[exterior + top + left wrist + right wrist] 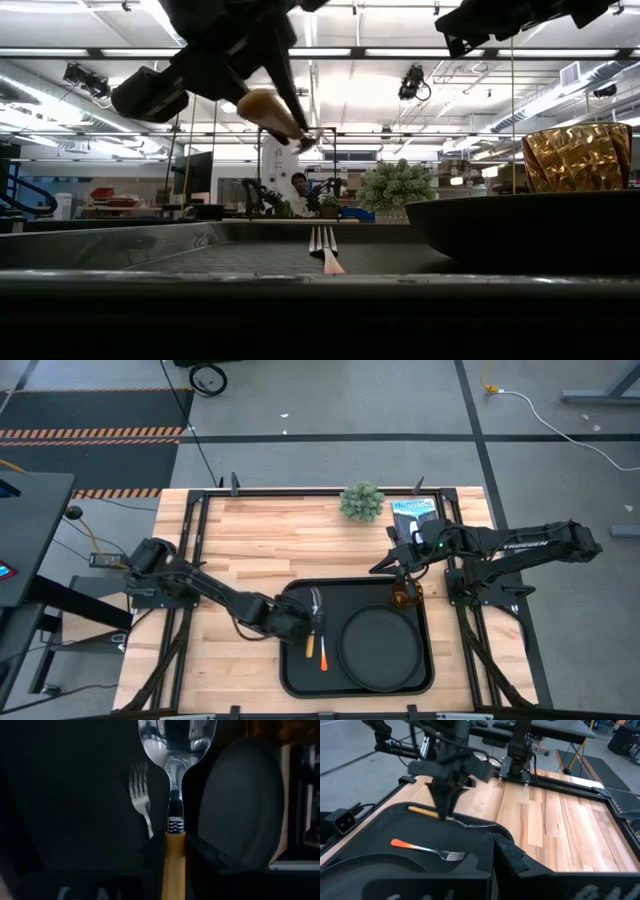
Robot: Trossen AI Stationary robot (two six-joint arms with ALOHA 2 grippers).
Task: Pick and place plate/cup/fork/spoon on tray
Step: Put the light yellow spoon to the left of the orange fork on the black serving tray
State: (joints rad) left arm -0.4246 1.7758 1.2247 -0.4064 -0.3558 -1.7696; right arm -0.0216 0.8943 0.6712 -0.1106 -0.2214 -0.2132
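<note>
The black tray (300,680) holds the round black plate (380,645) on its right half, the amber cup (405,598) at its far right corner and the fork (324,656) left of the plate. My left gripper (305,628) is over the tray's left part, shut on the spoon (465,823). The fork (427,850) lies flat on the tray, just right of the spoon. My right gripper (404,565) is just beyond the cup on its far side, shut and empty; its fingers show in its wrist view (493,842). My left gripper pinches the spoon's yellow-orange handle (174,851) between its two fingers, just behind the metal collar at the bowl-side end. The fingers come from above, pointing down, and lie across the spoon. The spoon is lifted clear of the tray, its bowl (311,141) tilted lower toward the far edge.
A small green plant (362,500) and a blue-and-white packet (412,510) stand at the table's far edge. Bare wood (280,540) lies between them and the tray. A person (298,190) shows far off in the room behind.
</note>
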